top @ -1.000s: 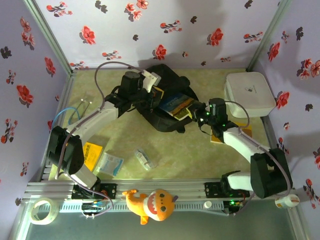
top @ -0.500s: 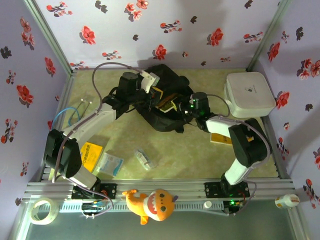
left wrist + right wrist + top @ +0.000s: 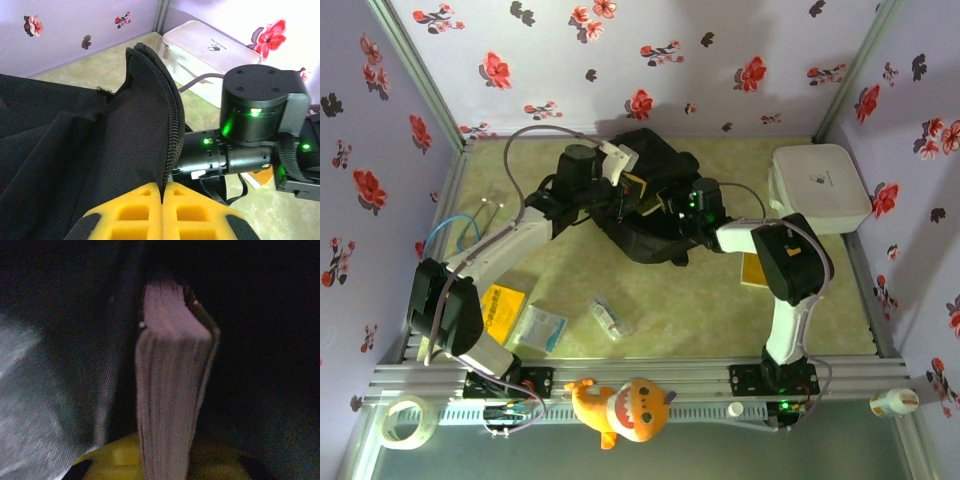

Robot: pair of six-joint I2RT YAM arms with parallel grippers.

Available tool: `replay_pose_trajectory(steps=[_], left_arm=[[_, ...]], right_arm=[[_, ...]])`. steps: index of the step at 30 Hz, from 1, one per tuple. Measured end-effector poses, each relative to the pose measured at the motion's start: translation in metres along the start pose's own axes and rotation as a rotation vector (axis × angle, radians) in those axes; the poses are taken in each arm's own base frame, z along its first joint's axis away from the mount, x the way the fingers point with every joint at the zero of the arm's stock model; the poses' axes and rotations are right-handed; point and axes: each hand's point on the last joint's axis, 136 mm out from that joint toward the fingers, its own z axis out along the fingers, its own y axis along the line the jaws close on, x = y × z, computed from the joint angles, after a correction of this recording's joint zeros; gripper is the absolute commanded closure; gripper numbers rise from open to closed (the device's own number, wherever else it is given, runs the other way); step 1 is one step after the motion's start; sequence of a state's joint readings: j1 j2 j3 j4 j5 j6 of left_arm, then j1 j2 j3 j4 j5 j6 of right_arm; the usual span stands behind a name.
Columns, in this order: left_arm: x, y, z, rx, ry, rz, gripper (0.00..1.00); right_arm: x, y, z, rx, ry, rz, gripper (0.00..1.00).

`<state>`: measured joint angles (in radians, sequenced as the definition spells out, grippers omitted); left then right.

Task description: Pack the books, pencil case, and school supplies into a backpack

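- Now the left gripper has its yellow fingers pressed together on the zippered rim of the backpack. It holds that flap up so the mouth gapes for loading.
- Over on the right, the right gripper is deep inside the dark bag. Its jaws pinch a book, seen edge-on with the pages toward the camera, and the cover colour is lost in the gloom.
- From above, the backpack sits at the far middle of the table, with both wrists meeting at its opening.
- Waiting their turn are a yellow book just right of the bag, a second yellow book at the near left, and the clear pencil case in the near middle.
- The book looks almost home. Letting go cleanly will depend on that flap staying up, or the fabric may sag onto the wrist.
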<state>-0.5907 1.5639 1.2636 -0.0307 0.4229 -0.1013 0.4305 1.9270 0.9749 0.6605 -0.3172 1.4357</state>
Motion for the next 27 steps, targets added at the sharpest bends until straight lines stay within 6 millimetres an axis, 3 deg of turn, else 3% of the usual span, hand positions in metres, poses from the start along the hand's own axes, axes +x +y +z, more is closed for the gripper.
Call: replay_pose_trajectory(steps=[7, 12, 18, 23, 27], left_arm=[[0.009, 0.003, 0.002, -0.009, 0.011, -0.026, 1.00], [0.013, 0.013, 0.002, -0.049, 0.011, -0.041, 1.00], [0.022, 0.028, 0.002, -0.100, 0.023, -0.075, 1.00], [0.027, 0.039, 0.001, -0.123, 0.029, -0.086, 1.00], [0.040, 0.051, -0.002, -0.147, 0.043, -0.106, 1.00]], right_arm=[[-0.007, -0.018, 0.019, 0.095, -0.006, 0.008, 0.71], [-0.007, -0.022, 0.012, 0.154, -0.004, 0.005, 0.54], [-0.007, -0.013, -0.035, 0.144, -0.006, 0.014, 0.35], [-0.012, 0.009, -0.079, 0.111, -0.040, -0.067, 0.29], [-0.023, 0.005, -0.123, 0.194, -0.129, -0.169, 0.26]])
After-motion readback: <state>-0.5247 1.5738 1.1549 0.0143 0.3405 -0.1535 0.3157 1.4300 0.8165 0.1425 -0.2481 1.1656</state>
